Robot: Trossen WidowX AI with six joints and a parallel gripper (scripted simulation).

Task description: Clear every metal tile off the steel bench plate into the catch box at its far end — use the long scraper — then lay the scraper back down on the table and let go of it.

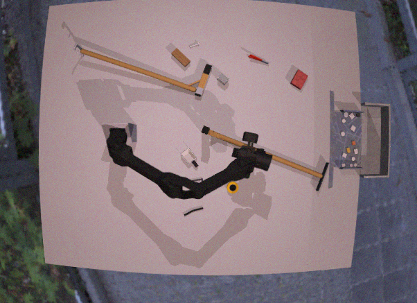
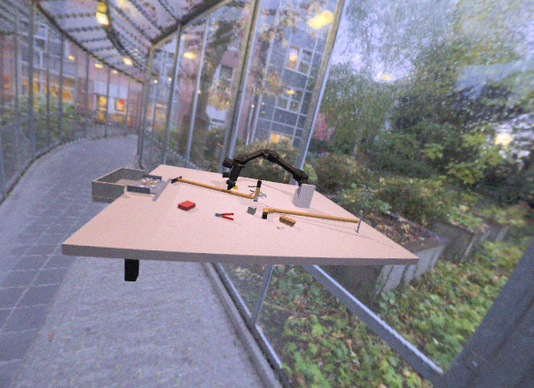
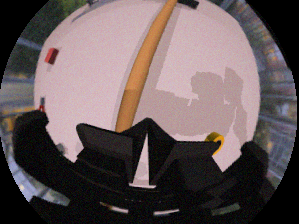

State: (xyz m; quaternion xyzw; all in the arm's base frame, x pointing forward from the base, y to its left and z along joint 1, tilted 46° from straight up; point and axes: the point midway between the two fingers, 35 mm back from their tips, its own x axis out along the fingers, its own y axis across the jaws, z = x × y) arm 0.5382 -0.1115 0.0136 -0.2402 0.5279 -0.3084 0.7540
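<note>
The long scraper lies on the table, its wooden handle slanting toward the plate and its black blade just short of the plate's near edge. My gripper is shut and empty, low over the middle of the handle; the wrist view shows the handle passing beside the fingertips. Whether they touch it cannot be told. Several small tiles, mostly white, with one orange tile and one yellow tile, lie on the steel bench plate. The catch box adjoins its far end; its visible floor shows no tiles.
A second long-handled tool lies across the table. A red block, red pliers and a brown block lie to one side. A yellow ring lies near my gripper.
</note>
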